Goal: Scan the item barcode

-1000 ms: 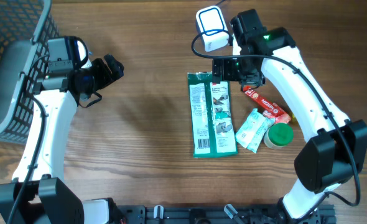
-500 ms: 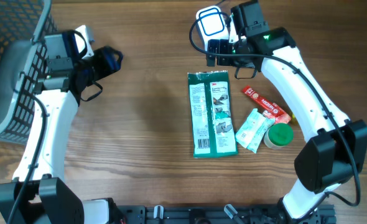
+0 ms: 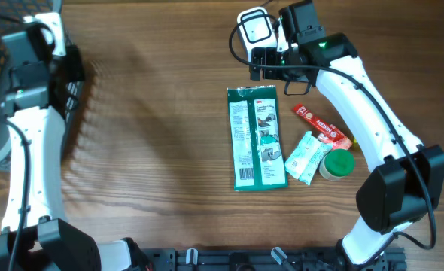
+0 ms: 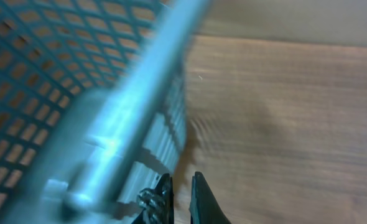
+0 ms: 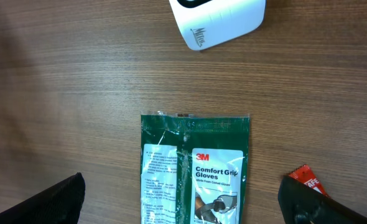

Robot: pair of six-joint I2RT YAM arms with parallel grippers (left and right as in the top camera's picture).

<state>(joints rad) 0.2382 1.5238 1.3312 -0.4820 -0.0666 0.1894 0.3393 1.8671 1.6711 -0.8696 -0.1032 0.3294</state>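
The green glove packet [image 5: 195, 168] lies flat on the table [image 5: 59, 74] under the right gripper [image 5: 183, 202], its fingers wide apart, the white scanner [image 5: 218, 22] just beyond, while the left gripper [image 4: 180, 199] is pressed together beside the mesh basket [image 4: 78, 93].

Left arm [image 3: 28, 150] reaches up the far left side, wrist blurred. Left gripper [image 4: 181, 193] pinched shut, seemingly on nothing. Right arm [image 3: 357, 98] arcs in from the right; right gripper [image 5: 183, 202] spread wide, facing down.
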